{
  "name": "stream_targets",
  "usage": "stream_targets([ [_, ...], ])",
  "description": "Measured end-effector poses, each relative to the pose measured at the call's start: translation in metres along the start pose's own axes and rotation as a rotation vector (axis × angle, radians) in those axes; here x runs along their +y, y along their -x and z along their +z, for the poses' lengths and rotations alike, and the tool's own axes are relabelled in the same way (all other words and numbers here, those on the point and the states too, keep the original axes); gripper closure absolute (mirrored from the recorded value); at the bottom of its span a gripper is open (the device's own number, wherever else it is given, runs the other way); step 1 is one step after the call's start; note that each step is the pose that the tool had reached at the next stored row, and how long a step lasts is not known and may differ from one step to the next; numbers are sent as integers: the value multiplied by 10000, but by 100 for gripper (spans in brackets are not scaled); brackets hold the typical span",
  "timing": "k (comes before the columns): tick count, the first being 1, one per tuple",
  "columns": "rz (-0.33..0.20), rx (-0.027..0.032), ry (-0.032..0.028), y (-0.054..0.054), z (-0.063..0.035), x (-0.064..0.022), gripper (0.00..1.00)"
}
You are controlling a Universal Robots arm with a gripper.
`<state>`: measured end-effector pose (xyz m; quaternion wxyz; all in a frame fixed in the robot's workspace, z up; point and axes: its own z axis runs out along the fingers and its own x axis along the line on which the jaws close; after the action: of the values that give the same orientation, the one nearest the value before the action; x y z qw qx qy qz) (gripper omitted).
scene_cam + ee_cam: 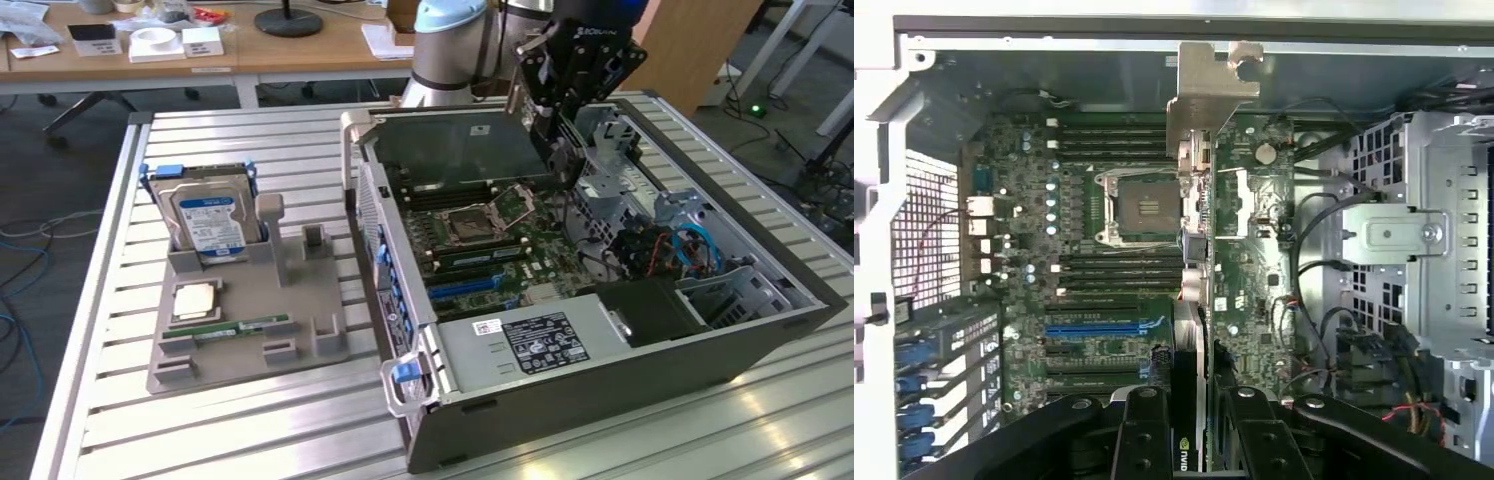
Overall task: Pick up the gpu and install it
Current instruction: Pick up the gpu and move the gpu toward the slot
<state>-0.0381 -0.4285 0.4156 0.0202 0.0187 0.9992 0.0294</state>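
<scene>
Fingers (1142,430) were clamped on the gpu (1194,300); I feared a tilt could miss the blue slot (1104,327) and scrape the motherboard (1254,300).

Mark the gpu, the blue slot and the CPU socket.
gpu (1194,250), wrist view, on the card's edge.
blue slot (1104,327), wrist view, middle of its length.
CPU socket (1142,208), wrist view, centre of the socket.

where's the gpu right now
The gpu is gripped in the claw, on edge over the motherboard of the open computer case; in the exterior view it sits upper middle, to the exterior view's right of the hard drive.
</scene>
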Motion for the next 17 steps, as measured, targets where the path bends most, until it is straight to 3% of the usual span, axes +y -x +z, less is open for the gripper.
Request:
stream_targets([
  [17,0,0,3,581,27,21,74],
])
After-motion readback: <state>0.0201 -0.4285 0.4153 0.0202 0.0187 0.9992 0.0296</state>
